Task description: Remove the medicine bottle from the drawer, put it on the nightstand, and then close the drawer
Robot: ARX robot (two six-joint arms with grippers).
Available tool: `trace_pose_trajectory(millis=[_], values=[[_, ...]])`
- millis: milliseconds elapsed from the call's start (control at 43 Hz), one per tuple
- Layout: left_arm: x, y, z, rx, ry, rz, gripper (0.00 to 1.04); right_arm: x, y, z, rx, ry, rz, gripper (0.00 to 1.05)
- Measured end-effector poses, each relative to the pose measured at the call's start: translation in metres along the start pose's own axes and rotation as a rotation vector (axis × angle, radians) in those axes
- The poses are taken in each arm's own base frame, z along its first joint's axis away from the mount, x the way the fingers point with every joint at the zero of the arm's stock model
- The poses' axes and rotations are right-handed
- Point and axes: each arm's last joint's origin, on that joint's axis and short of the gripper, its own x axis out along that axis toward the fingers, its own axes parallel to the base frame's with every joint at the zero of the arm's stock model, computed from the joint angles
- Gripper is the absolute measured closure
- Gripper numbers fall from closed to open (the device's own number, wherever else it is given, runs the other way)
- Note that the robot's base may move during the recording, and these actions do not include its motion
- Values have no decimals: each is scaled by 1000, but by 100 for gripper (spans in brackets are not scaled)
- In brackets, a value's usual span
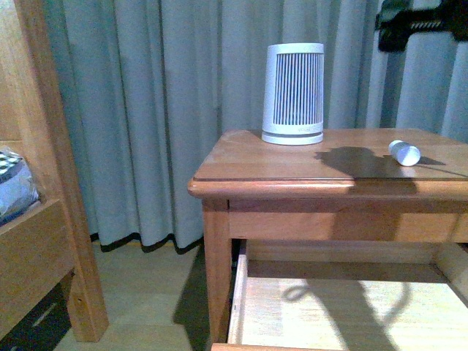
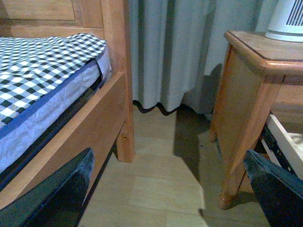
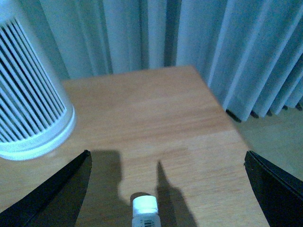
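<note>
The nightstand (image 1: 292, 172) is seen standing on a pale wood-look floor (image 2: 161, 179), on which the bed frame (image 2: 94, 123) is also set, apart from it. Two things are carried on its reddish-brown top: a white ribbed device (image 1: 293, 93) is stood upright toward the back, and the medicine bottle (image 1: 404, 153) is laid on its side further right, apart from the device. The drawer (image 1: 351, 307) is pulled out beneath the top.

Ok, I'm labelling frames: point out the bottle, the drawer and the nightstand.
bottle (image 1: 404, 153), front view, its white body.
drawer (image 1: 344, 307), front view, its pale inside floor.
nightstand (image 1: 278, 164), front view, bare top.
</note>
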Motion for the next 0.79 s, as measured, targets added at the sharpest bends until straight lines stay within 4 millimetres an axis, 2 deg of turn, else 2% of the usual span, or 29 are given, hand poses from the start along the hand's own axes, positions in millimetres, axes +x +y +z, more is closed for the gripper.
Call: trace_pose_trajectory(millis=[70,186,325,348,441,604,674,743,790], values=[[0,0,0,0,0,0,7,-45,-18,7,36,-20,59,7],[0,0,0,0,0,0,7,-96,-40,-8,72,-40,100,7],[0,0,0,0,0,0,7,-154,-67,-54,68,-10,115,7],[0,0,0,0,0,0,7,-168,-73,-68,63,3,121,7],[0,0,0,0,0,0,7,-199,-89,-108,46,58,120,7],[0,0,0,0,0,0,7,-229,-102,-172,18,188,142,7],[0,0,0,0,0,0,7,-233,-103,-202,10,266,153,7],[0,0,0,0,0,0,7,-233,-101,-240,-7,352,170,7],[0,0,0,0,0,0,7,-231,-100,-256,-13,388,170,7]])
